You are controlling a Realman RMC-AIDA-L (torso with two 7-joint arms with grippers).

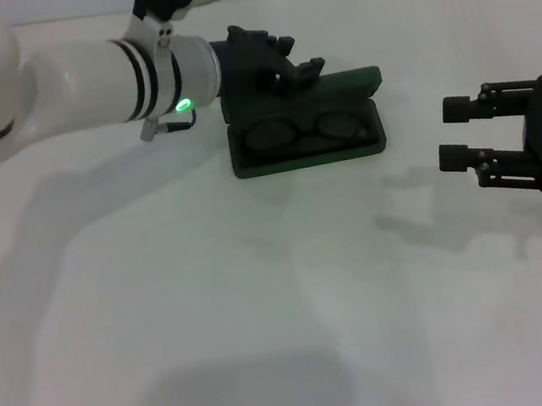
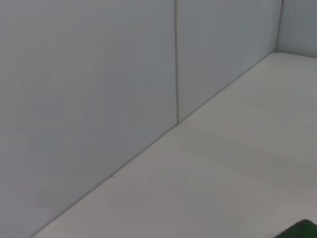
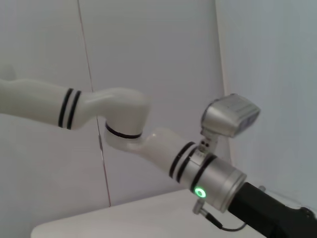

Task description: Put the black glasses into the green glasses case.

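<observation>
green glasses case (image 1: 306, 127): open near the counter's (image 1: 271, 344) far edge | black glasses (image 1: 303, 130): lying inside its tray | left gripper (image 1: 305, 74): at the raised lid's back, fingers part open | right gripper (image 1: 458, 132): fingers parted, empty, near the right edge

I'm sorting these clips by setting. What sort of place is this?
Probably a lab test bench: a bare white table boxed in by plain panel walls, with only the green glasses case, the black glasses inside it, and two robot arms.
</observation>
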